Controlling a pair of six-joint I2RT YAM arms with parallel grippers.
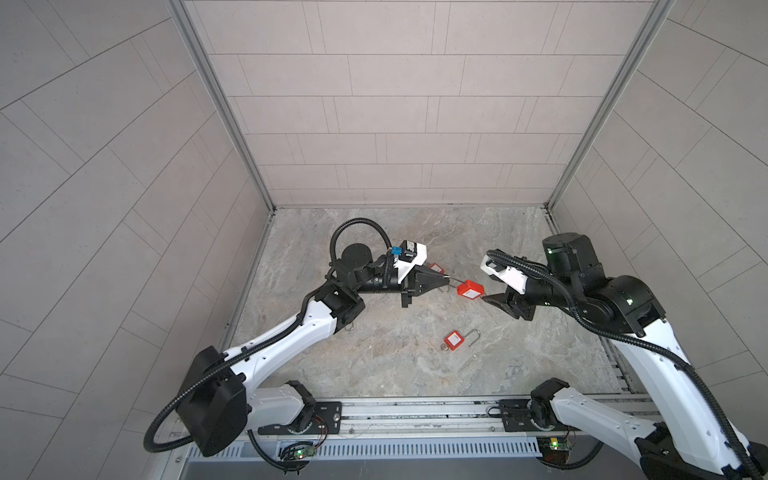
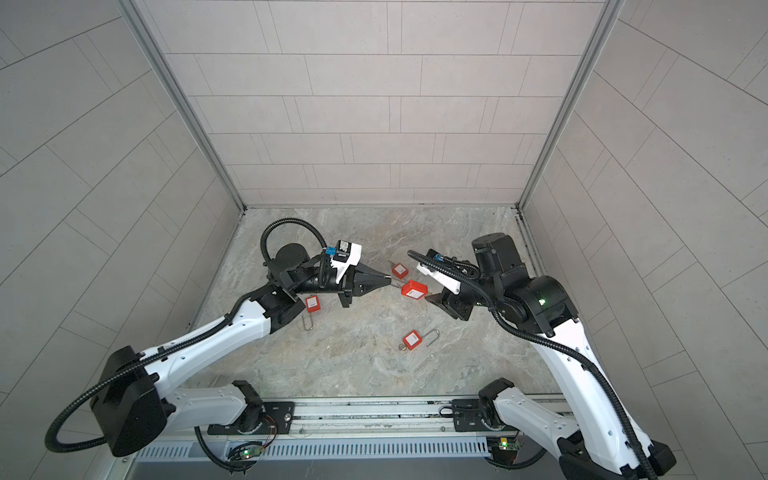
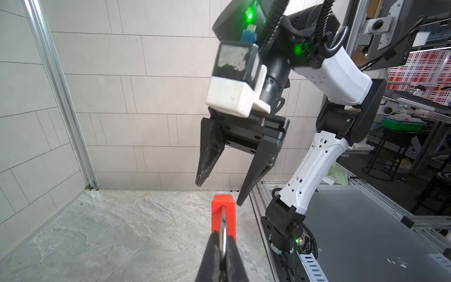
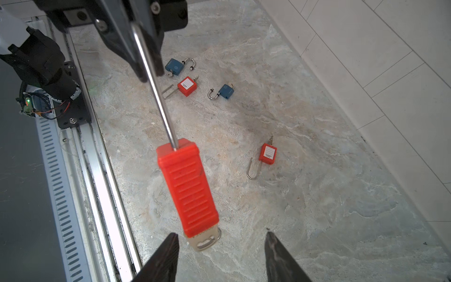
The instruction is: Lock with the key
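Note:
My left gripper point(image 1: 446, 281) is shut on the steel shackle point(image 4: 156, 97) of a red padlock point(image 1: 471, 289), holding it above the table in both top views point(image 2: 414, 289). The lock body point(image 4: 189, 188) points toward my right gripper point(image 4: 220, 234). A key point(image 4: 205, 240) sticks out of the body's far end. My right gripper stands open just short of the key; one finger point(image 4: 168, 251) lies beside it without touching it. In the left wrist view the padlock point(image 3: 217, 214) sits ahead of my shut fingers point(image 3: 212, 254), and the open right gripper point(image 3: 219, 193) hangs just beyond it.
Other padlocks with open shackles lie on the marble table point(image 1: 519, 365). There is a red one point(image 1: 454, 340) near the middle, another red one point(image 2: 400, 270) at the back and a third point(image 2: 312, 304) under my left arm. Two blue ones point(image 4: 174, 66) point(image 4: 226, 91) also lie there. A metal rail point(image 1: 415, 409) runs along the front edge.

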